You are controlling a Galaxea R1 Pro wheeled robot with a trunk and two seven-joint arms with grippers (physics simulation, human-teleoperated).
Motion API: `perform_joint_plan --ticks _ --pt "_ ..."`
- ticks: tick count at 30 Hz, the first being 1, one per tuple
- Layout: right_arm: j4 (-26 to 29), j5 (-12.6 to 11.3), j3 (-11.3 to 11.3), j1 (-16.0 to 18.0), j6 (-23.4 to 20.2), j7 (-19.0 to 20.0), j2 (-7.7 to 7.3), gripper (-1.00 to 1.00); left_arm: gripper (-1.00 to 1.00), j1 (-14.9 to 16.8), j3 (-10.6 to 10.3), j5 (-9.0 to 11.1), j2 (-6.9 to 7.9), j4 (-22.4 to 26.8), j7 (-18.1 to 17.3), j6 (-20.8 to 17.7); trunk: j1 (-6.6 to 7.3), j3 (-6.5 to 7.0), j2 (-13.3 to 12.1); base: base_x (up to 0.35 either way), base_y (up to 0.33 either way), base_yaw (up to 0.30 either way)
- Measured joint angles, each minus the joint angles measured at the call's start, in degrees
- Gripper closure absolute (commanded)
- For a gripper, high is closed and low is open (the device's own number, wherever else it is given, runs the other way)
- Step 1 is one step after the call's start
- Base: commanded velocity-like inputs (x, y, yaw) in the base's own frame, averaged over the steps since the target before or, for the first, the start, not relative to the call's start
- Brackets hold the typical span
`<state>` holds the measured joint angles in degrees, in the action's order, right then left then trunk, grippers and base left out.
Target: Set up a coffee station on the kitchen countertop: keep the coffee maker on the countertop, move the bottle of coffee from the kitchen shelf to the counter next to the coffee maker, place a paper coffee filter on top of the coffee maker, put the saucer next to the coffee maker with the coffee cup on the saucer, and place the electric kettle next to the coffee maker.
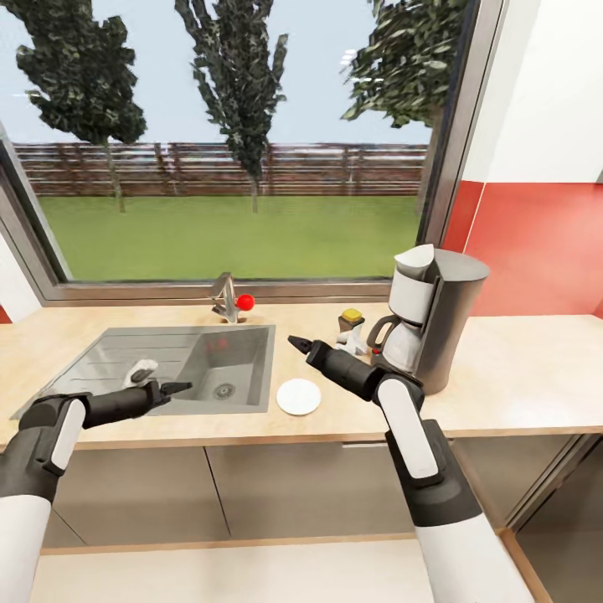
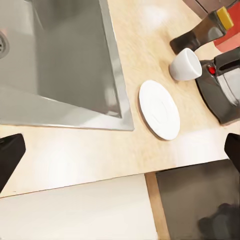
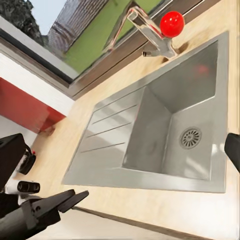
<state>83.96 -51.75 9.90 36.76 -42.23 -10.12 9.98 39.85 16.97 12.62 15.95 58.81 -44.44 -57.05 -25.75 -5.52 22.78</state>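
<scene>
Head view: I hold both arms low over the beige wood-look surface point(image 1: 519, 368), in front of the steel sink point(image 1: 167, 360). The left pincer point(image 1: 177, 388) points across the basin and the right pincer point(image 1: 299, 342) toward the window; from here I cannot tell how wide either one stands. The coffee maker point(image 1: 435, 314), dark grey with a white carafe, stands upright by the red backsplash, the yellow-lidded bottle of coffee point(image 1: 352, 321) just beside it, the flat round saucer point(image 1: 299, 396) bare near the sink's corner. I judge the saucer sits there to receive the cup.

Left wrist view: the saucer point(image 2: 159, 109) lies matte white on the grain; the coffee cup point(image 2: 185, 65) stands upright just apart from it, near the machine's base. The dark fingertips point(image 2: 9, 156) sit at opposite edges, so the left pincer is wide and empty.

Right wrist view: brushed steel sink point(image 3: 165, 135), ribbed drainer, round drain, tap with glossy red knob point(image 3: 172, 23). The right pincer's tips stand far apart, holding nothing; the left pincer point(image 3: 70, 199) shows with its tips nearly together
</scene>
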Motion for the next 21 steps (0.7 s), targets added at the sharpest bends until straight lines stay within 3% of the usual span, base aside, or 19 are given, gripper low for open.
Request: perform_joint_plan --ticks 7,12,18,21 --pt "-2.2 0.1 0.1 -0.1 -0.1 -0.1 -0.48 -1.0 -1.0 -0.5 0.0 0.4 0.08 -0.9 0.0 -0.1 0.0 0.0 0.0 0.0 0.0 -0.003" --pt "-3.8 0.1 0.1 -0.1 -0.1 -0.1 -0.67 -1.0 -1.0 -0.7 0.0 0.6 0.0 -1.0 -0.2 -0.1 0.0 0.0 0.0 0.0 -0.014 -0.207" --pt "-4.7 0.1 0.1 -0.1 -0.1 -0.1 -0.74 -1.0 -1.0 -0.9 1.2 4.5 -0.18 -1.4 -0.3 -0.1 0.01 0.0 0.0 0.036 -0.184 -0.278" --pt "-4.8 0.1 0.1 -0.1 -0.1 -0.1 -0.76 -1.0 -1.0 -0.9 1.2 5.2 -0.84 -1.8 -0.2 0.0 0.01 0.0 0.0 0.135 -0.246 -0.193"
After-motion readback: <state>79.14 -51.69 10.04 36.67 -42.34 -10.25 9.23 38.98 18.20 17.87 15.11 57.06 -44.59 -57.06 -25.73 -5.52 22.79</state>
